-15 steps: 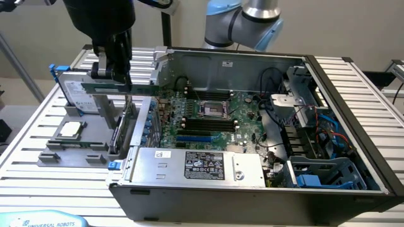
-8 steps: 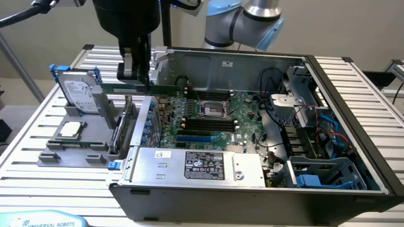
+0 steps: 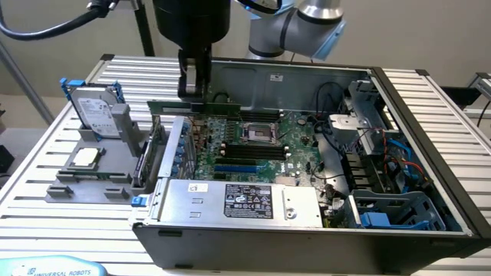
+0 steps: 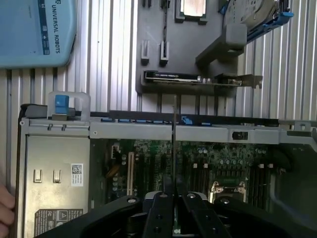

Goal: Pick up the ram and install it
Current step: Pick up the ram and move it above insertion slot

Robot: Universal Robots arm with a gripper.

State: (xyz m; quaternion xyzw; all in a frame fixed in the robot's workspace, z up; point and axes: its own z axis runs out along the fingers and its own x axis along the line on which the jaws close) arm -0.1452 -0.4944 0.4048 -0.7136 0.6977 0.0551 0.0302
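Observation:
The ram (image 3: 195, 107) is a long thin green stick, held level above the open computer case (image 3: 429, 144). My gripper (image 3: 192, 93) is shut on its top edge, near its middle. It hangs over the back part of the motherboard (image 3: 295, 141), toward the exterior view's left. The black memory slots (image 3: 253, 151) lie lower and nearer the camera, beside the processor socket (image 3: 257, 132). In the wrist view the ram (image 4: 174, 129) shows edge-on as a thin line running out from between my gripper's (image 4: 174, 194) fingers, over the motherboard (image 4: 218, 158).
A grey holder (image 3: 92, 184) at the exterior view's left carries a hard drive in a blue frame (image 3: 100, 112) and a processor (image 3: 84, 156). An expansion card (image 4: 198, 78) stands in it. The power supply (image 3: 230, 201) fills the case front. A blue pendant (image 4: 34, 29) lies nearby. A hand (image 4: 5, 208) shows at the frame edge.

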